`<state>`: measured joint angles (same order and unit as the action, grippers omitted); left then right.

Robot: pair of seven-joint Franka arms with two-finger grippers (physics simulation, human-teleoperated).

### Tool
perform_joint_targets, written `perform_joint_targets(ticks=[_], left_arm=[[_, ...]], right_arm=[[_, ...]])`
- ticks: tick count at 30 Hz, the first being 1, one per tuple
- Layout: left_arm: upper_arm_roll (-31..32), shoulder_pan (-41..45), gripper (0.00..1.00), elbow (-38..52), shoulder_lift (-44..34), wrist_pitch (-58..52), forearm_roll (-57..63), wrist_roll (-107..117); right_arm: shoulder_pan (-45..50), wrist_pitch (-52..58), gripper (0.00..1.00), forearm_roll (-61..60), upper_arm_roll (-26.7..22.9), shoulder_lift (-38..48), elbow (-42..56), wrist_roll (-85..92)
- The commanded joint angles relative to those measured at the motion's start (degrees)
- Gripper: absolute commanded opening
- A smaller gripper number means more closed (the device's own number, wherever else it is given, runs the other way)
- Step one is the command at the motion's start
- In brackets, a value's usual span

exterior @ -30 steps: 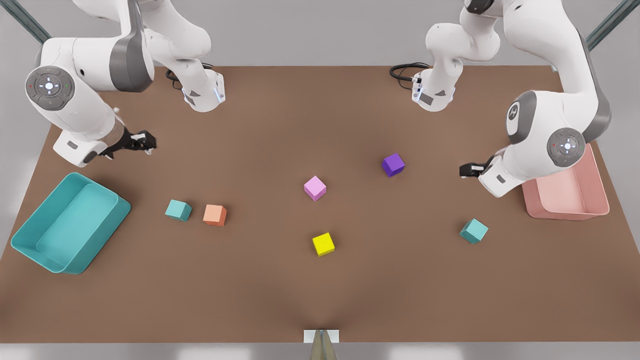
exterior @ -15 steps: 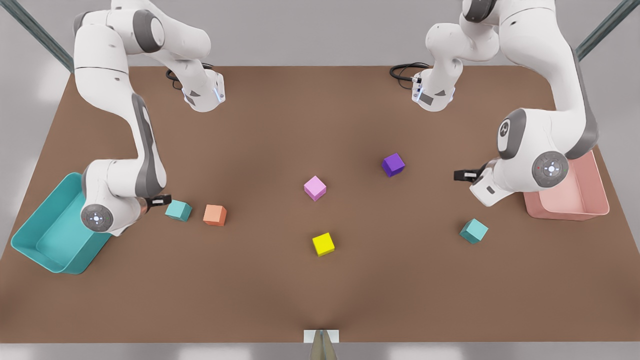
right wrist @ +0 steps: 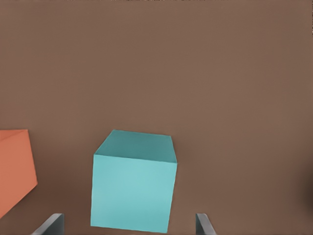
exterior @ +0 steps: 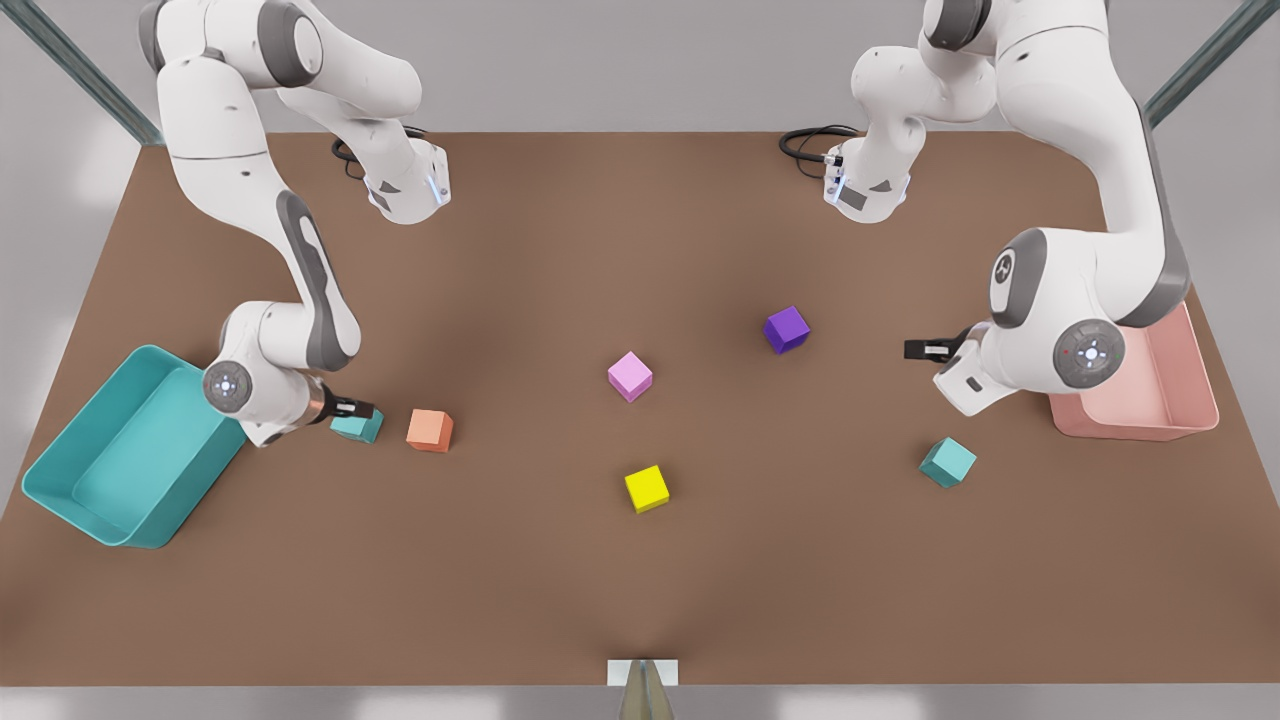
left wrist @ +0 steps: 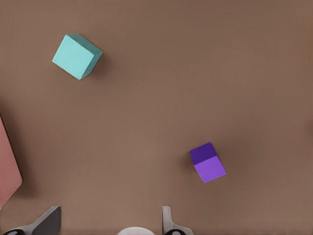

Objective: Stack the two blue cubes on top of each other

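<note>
Now, change: right hand, at the front view's left, having dropped from the upper left, is hovering over one blue cube, fingers spread, holding nothing.
Other blue cube: sitting lower right on the desk.
Left hand: waiting open, empty.
Meaning: grasp is nearing; stacking not begun.

Table is plain brown. Two matte teal cubes, one far left and one on the right, plus orange, pink, yellow and purple cubes. Teal tray left, pale pink tray right. Arms white and grey.
</note>
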<state>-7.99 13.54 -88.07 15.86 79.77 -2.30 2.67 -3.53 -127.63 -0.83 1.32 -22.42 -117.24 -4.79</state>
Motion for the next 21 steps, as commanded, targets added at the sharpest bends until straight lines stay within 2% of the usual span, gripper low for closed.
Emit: perform_joint_targets(ticks=[1,17,19,20,21], left_arm=[[-0.01,0.00,1.00,0.00,0.05,-0.22,0.01,0.05],[-0.01,0.00,1.00,0.00,0.40,-0.14,0.10,0.05],[-0.01,0.00,1.00,0.00,0.40,-0.14,0.10,0.05],[-0.01,0.00,1.00,0.00,0.40,-0.14,0.10,0.05],[-0.01,0.00,1.00,0.09,0.40,-0.14,0.10,0.05]], right_arm=[[-0.07,-6.58,1.00,-0.31,0.00,-0.17,-0.71,-5.94],[0.01,-8.77,1.00,-1.72,-0.09,-6.67,0.17,-5.85],[0.10,-9.21,0.95,-1.72,-0.09,-6.85,0.17,-5.85],[0.10,-9.21,0.87,-1.72,-0.09,-6.85,0.17,-5.76],[0.01,-9.21,0.70,-1.63,-0.09,-6.85,0.17,-5.50]])
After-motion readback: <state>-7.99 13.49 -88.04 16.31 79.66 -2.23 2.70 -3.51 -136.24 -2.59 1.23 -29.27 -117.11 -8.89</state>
